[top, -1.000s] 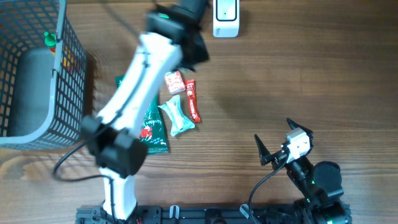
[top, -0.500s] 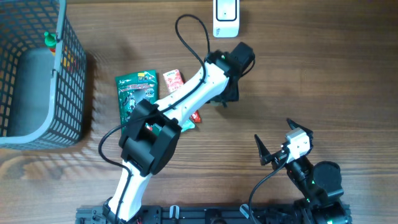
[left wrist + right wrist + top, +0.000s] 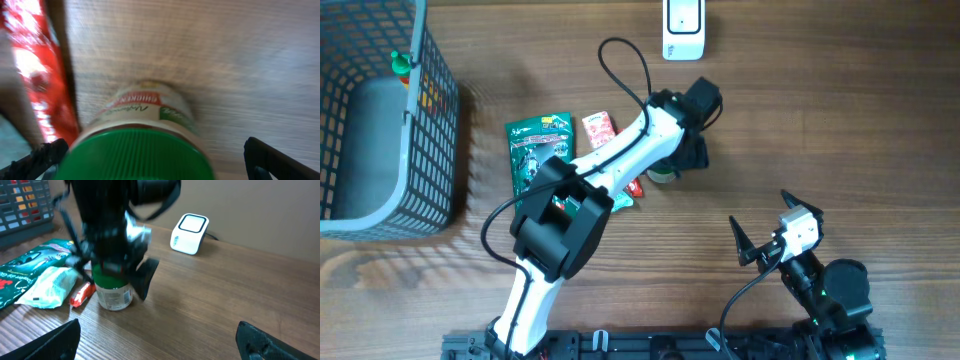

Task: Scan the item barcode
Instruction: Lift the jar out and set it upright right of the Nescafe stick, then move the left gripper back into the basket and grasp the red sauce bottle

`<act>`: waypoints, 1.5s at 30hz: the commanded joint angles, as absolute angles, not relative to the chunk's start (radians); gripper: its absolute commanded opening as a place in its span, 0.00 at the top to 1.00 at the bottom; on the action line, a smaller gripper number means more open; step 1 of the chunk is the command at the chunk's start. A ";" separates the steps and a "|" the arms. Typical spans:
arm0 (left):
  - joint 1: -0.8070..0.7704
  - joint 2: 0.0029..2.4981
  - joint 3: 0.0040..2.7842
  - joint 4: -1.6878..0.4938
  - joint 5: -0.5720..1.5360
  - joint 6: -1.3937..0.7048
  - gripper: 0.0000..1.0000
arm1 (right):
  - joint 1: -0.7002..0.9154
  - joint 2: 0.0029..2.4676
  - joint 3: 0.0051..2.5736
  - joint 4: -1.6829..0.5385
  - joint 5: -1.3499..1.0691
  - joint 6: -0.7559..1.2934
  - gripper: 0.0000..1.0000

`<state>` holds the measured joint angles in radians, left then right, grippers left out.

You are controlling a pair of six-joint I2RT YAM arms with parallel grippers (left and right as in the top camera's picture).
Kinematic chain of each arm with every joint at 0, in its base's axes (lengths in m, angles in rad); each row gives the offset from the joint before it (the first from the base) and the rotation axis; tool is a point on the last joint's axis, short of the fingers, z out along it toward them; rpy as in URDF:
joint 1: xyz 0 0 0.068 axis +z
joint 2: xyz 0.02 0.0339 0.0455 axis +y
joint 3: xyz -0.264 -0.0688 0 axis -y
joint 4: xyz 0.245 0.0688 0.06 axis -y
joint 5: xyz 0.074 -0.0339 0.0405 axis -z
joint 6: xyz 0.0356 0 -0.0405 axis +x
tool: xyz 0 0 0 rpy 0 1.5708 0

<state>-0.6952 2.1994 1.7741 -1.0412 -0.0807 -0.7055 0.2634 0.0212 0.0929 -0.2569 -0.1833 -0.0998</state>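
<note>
The item is a small jar with a green lid (image 3: pixel 663 175) and a white label. It stands upright on the wooden table beside the snack packets. My left gripper (image 3: pixel 682 155) hovers just over it, open. In the left wrist view the lid (image 3: pixel 142 155) fills the bottom, and the fingertips (image 3: pixel 42 157) stand wide on either side, the right one well clear of it. The right wrist view shows the jar (image 3: pixel 114 291) under the left gripper (image 3: pixel 114 262). The white scanner (image 3: pixel 682 30) sits at the table's far edge. My right gripper (image 3: pixel 761 212) is open and empty at the near right.
A plastic basket (image 3: pixel 430 120) holding a green-capped bottle stands at the far left. A green packet (image 3: pixel 535 150), a small red packet (image 3: pixel 600 128), a red bar (image 3: pixel 636 186) and a pale teal packet (image 3: pixel 47 286) lie left of the jar.
My left arm came down to the middle of the table, set the jar down upright and opened its jaws. The right arm has not moved.
</note>
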 commanded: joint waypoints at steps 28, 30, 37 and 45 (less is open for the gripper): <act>0.274 1.846 2.288 -1.113 0.078 -0.670 0.00 | 0.260 0.010 0.101 -0.255 -0.196 -0.105 0.00; 0.318 1.852 2.288 -1.121 0.074 -0.670 0.00 | 0.260 0.010 0.101 -0.255 -0.196 -0.104 0.00; 0.451 1.931 2.288 -1.197 0.007 -0.651 0.00 | 0.260 0.010 0.101 -0.255 -0.196 -0.104 0.01; 0.464 2.111 2.288 -1.204 0.053 -0.470 0.00 | 0.260 0.010 0.101 -0.255 -0.196 -0.104 0.00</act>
